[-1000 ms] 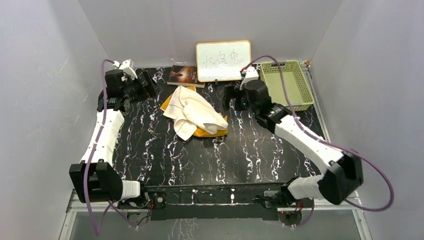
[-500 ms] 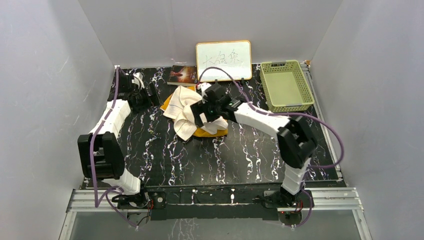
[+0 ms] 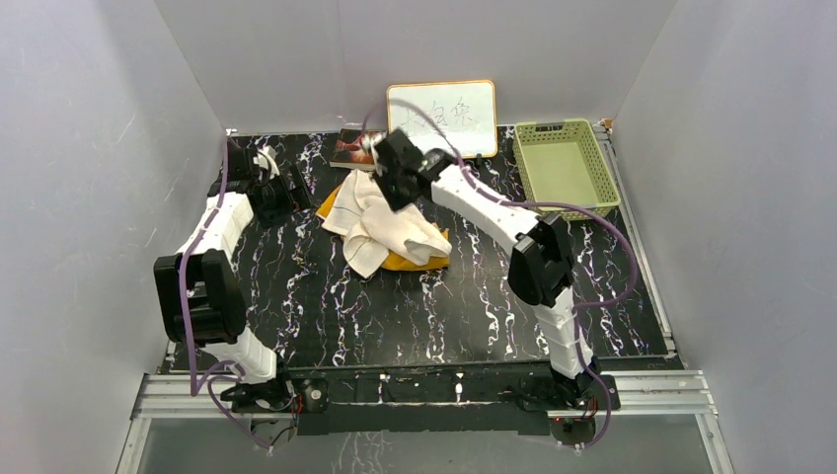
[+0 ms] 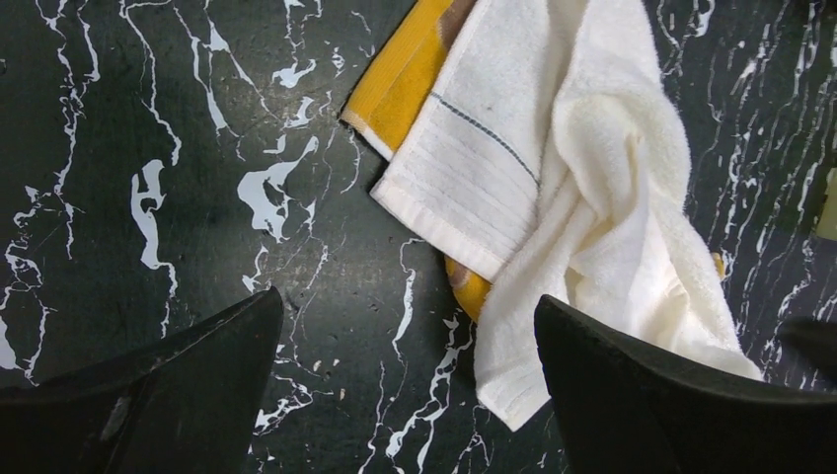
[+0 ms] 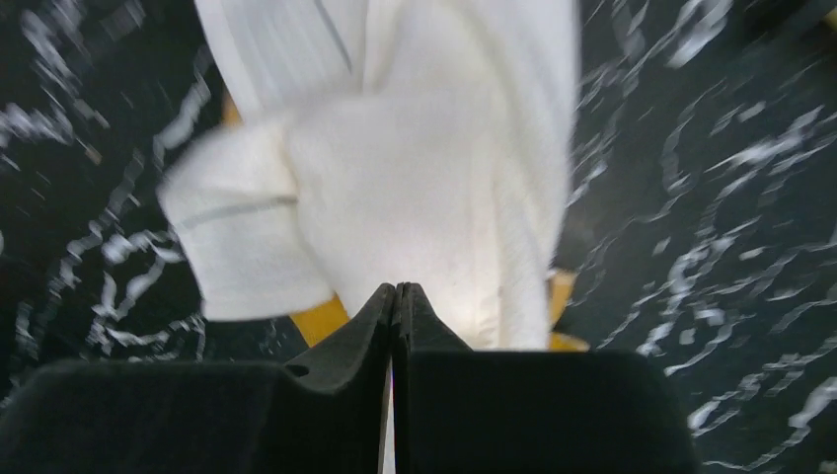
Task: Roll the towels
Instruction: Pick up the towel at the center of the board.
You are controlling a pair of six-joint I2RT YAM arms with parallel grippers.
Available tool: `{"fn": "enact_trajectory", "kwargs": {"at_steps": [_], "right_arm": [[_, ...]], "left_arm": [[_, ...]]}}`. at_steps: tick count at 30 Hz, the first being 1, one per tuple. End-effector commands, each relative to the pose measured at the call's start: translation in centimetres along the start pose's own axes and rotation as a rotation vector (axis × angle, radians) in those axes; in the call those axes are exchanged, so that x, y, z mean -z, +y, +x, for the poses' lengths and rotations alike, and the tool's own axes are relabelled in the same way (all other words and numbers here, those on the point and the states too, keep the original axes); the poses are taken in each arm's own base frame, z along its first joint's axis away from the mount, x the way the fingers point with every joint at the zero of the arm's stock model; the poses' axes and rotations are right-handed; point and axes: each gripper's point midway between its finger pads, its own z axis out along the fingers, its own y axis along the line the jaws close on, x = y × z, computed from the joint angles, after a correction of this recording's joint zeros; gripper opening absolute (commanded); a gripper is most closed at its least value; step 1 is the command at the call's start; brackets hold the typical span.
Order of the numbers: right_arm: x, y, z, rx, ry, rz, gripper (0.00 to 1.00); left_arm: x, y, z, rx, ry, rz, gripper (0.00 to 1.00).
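While the left gripper (image 4: 405,326) hangs with its fingers spread wide above the black marbled table (image 3: 395,306), well down and to the left of the board (image 3: 441,118), nothing sits between them; a dark book (image 3: 353,148) lies flat just left of the board's lower corner; the cream towel (image 3: 390,222) lies crumpled in front of the board, a little to its left, draped across the smaller orange towel (image 3: 413,263), whose edges peek out at the heap's upper left and lower right; the right gripper (image 5: 395,288) hovers over the heap's far end, just in front of the board's left corner, fingers pressed together; its blurred wrist view does not show whether any cloth is nipped; a green basket (image 3: 563,168) stands just right of the board.
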Motion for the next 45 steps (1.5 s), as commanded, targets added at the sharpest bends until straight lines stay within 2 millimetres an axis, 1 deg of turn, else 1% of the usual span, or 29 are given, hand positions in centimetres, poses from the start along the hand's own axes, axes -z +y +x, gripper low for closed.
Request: {"fn": "enact_trajectory", "kwargs": {"at_steps": [1, 2, 3, 4, 5, 7, 8, 10, 11, 12, 13, 16, 18, 19, 23, 26, 30, 31, 34, 35, 36, 37, 38, 39, 40, 41, 42, 43, 45], "right_arm": [[21.1, -1.7, -16.0, 0.015, -0.584, 0.11, 0.0], [25.4, -2.1, -17.5, -0.012, -0.698, 0.087, 0.0], [28.5, -3.2, -17.7, -0.043, -0.772, 0.07, 0.0], [30.1, -4.2, -17.4, -0.068, -0.806, 0.074, 0.0], [31.4, -4.8, -16.5, -0.076, -0.822, 0.088, 0.0], [29.7, -4.9, -13.9, -0.07, -0.751, 0.088, 0.0], [28.4, -4.4, -12.4, -0.064, -0.701, 0.061, 0.05], [25.3, -3.3, -8.6, -0.05, -0.577, 0.002, 0.75], [23.7, -3.0, -6.3, -0.044, -0.523, -0.006, 0.95], [22.6, -3.0, -4.4, -0.044, -0.489, -0.001, 0.98], [21.5, -3.0, -2.3, -0.047, -0.458, 0.0, 0.98], [19.8, -3.0, 1.8, -0.053, -0.432, -0.008, 0.98], [18.6, -2.7, 3.6, -0.05, -0.417, -0.027, 0.98], [18.1, -2.5, 4.2, -0.044, -0.416, -0.041, 0.98], [15.5, -1.1, 4.8, -0.016, -0.433, -0.131, 0.98], [12.7, -0.7, 5.0, -0.017, -0.414, -0.163, 0.98], [9.8, -0.2, 4.0, 0.004, -0.406, -0.198, 0.98], [8.8, 0.0, 3.8, 0.015, -0.387, -0.199, 0.98], [5.2, 0.1, 4.5, 0.055, -0.281, -0.189, 0.98], [4.2, 0.1, 5.2, 0.067, -0.222, -0.187, 0.95], [3.6, 0.1, 5.1, 0.074, -0.187, -0.185, 0.54], [4.6, -0.4, 3.5, 0.059, -0.207, -0.15, 0.04], [7.3, -0.4, 0.6, 0.057, -0.311, -0.136, 0.0], [12.5, -0.1, -3.3, 0.042, -0.503, -0.13, 0.0], [18.0, 0.1, -6.7, 0.018, -0.706, -0.134, 0.0], [23.2, 0.2, -9.0, 0.02, -0.841, -0.133, 0.0], [26.4, 0.1, -10.4, 0.031, -0.887, -0.119, 0.0], [29.0, -0.1, -11.8, 0.046, -0.899, -0.097, 0.0], [33.3, -0.1, -13.7, 0.068, -0.949, -0.078, 0.0]], "left_arm": [[3.5, -2.3, -1.0, -0.015, -0.065, 0.066, 0.98], [3.8, -2.6, -0.9, -0.013, -0.073, 0.076, 0.98], [4.1, -2.8, -0.9, -0.009, -0.08, 0.083, 0.98], [4.4, -3.0, -0.8, -0.004, -0.081, 0.088, 0.98], [4.6, -3.0, -0.6, -0.002, -0.081, 0.089, 0.98], [5.1, -3.3, -0.5, 0.003, -0.083, 0.094, 0.98], [5.4, -3.4, -0.5, 0.005, -0.084, 0.095, 0.98], [6.0, -3.4, -0.4, 0.0, -0.086, 0.089, 0.98], [6.3, -3.4, -0.3, -0.003, -0.082, 0.083, 0.98], [6.5, -3.4, -0.2, -0.008, -0.081, 0.078, 0.98], [6.7, -3.3, 0.0, -0.011, -0.076, 0.074, 0.98], [7.1, -3.0, 0.8, -0.013, -0.063, 0.062, 0.98], [7.1, -2.9, 1.4, -0.009, -0.056, 0.059, 0.98], [6.9, -2.7, 1.8, -0.003, -0.046, 0.06, 0.98], [6.1, -2.7, 3.4, 0.032, -0.006, 0.083, 0.98], [6.9, -3.4, 3.8, 0.033, -0.02, 0.116, 0.98], [7.5, -3.3, 4.3, 0.029, -0.024, 0.111, 0.98], [7.5, -3.2, 4.5, 0.026, -0.02, 0.109, 0.98], [7.6, -3.2, 4.9, 0.024, -0.012, 0.112, 0.98], [7.7, -3.2, 4.9, 0.023, -0.015, 0.115, 0.98], [7.9, -3.5, 4.7, 0.02, -0.023, 0.121, 0.98], [8.2, -3.6, 4.4, 0.016, -0.033, 0.125, 0.98], [8.4, -3.9, 4.1, 0.01, -0.038, 0.13, 0.98], [8.8, -4.1, 3.8, 0.002, -0.045, 0.132, 0.98], [9.1, -4.2, 3.5, -0.011, -0.049, 0.13, 0.98], [9.3, -4.3, 3.1, -0.02, -0.054, 0.128, 0.99], [9.5, -4.4, 2.8, -0.027, -0.061, 0.13, 0.98], [9.5, -4.6, 2.5, -0.03, -0.065, 0.136, 0.98], [9.0, -4.8, 2.2, -0.028, -0.069, 0.15, 0.98]]}}
